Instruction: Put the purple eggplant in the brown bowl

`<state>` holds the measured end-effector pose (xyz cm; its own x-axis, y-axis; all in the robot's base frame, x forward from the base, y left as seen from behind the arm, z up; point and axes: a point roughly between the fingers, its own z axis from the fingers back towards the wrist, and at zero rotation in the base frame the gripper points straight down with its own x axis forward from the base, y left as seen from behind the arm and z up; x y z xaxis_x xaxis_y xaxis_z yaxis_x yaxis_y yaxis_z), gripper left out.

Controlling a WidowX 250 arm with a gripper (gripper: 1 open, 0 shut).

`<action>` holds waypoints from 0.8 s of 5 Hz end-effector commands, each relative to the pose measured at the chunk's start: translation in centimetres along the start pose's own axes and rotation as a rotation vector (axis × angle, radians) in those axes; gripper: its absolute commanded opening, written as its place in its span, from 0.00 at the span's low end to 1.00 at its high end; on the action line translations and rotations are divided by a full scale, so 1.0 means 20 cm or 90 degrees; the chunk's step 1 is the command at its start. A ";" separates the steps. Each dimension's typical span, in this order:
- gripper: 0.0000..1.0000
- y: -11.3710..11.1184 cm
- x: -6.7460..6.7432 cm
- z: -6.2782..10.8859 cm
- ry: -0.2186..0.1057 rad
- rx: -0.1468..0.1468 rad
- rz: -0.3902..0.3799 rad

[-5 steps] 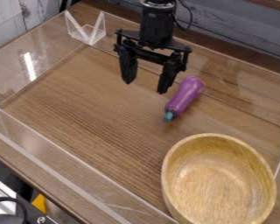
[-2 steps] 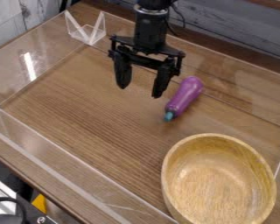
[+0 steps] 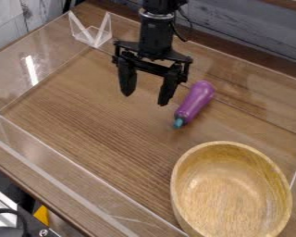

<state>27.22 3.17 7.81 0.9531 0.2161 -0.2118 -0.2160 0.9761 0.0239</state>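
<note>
The purple eggplant (image 3: 195, 102) lies on the wooden table, its blue-teal stem end pointing toward the front. The brown bowl (image 3: 231, 194) sits empty at the front right, a short way below the eggplant. My gripper (image 3: 150, 91) hangs just left of the eggplant, a little above the table. Its two black fingers are spread apart and open, with nothing between them. The right finger (image 3: 170, 90) is close beside the eggplant without touching it.
Clear plastic walls (image 3: 40, 65) run along the left and front of the table. A folded clear piece (image 3: 89, 31) stands at the back left. The arm's body (image 3: 157, 23) rises behind the gripper.
The gripper has shifted slightly left, away from the eggplant. The eggplant and bowl have stayed put.
</note>
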 end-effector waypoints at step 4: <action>1.00 0.03 0.02 0.00 -0.015 -0.006 0.013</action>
<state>27.19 3.71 6.93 0.9471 0.2341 -0.2196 -0.2353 0.9717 0.0213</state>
